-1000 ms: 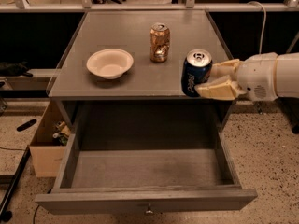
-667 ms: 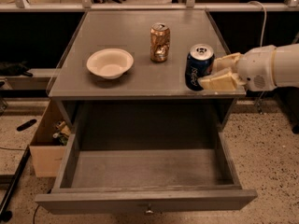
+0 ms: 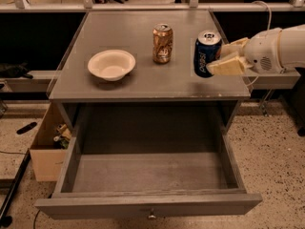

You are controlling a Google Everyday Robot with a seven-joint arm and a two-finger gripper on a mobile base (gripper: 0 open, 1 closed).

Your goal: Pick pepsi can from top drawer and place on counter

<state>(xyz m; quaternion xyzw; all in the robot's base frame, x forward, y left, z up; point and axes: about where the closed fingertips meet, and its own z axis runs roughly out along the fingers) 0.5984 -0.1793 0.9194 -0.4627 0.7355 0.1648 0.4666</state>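
Observation:
The pepsi can (image 3: 206, 53), dark blue with a silver top, is upright over the right side of the grey counter (image 3: 143, 75). My gripper (image 3: 223, 57) comes in from the right and its cream fingers (image 3: 228, 66) are closed on the can's right side. I cannot tell whether the can's base touches the counter. The top drawer (image 3: 147, 175) is pulled fully open below and its inside is bare. Its small knob (image 3: 151, 216) shows on the front panel.
A gold-brown can (image 3: 162, 43) stands at the counter's middle back. A white bowl (image 3: 111, 64) sits on the left. A cardboard box (image 3: 50, 144) with items stands on the floor left of the cabinet. A black cable (image 3: 14, 185) lies at the lower left.
My gripper has carried the pepsi can up and farther back over the counter's right side. The drawer, bowl and gold-brown can have not moved.

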